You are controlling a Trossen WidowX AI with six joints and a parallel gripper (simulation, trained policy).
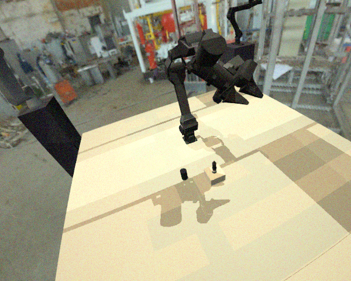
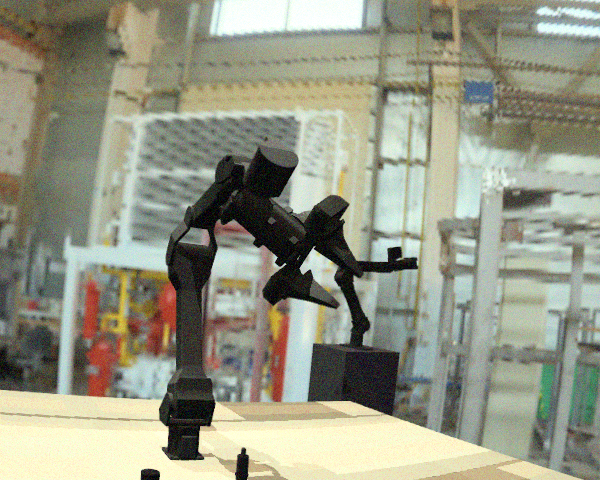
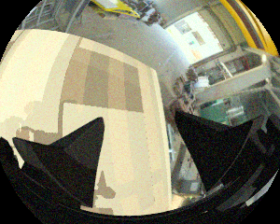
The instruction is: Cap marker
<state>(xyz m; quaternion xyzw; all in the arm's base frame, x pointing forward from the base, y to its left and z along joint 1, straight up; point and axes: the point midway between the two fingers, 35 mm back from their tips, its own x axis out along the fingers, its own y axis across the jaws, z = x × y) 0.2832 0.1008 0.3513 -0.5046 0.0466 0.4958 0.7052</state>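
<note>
cropping cap (image 1: 183, 174) (image 2: 150, 474), marker base (image 2: 242, 470) cut off

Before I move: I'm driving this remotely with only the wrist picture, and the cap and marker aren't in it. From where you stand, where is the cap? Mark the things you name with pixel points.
Observer: In the top view, the cap (image 1: 183, 174) (image 2: 150, 474) stands on the table (image 1: 115, 242) (image 2: 42, 428) (image 3: 121, 173), beside the holder block (image 1: 217, 178), not touching it.
Operator: And the marker?
Observer: It is upright in the block; the marker (image 1: 214, 167) (image 2: 242, 463) has its narrow tip bare, with no cap on it.
Operator: My two fingers look spread. How high is the gripper?
Observer: The exterior view shows the open gripper (image 1: 255, 100) (image 2: 350, 290) (image 3: 140, 119) well above the table top, angled downward.
</note>
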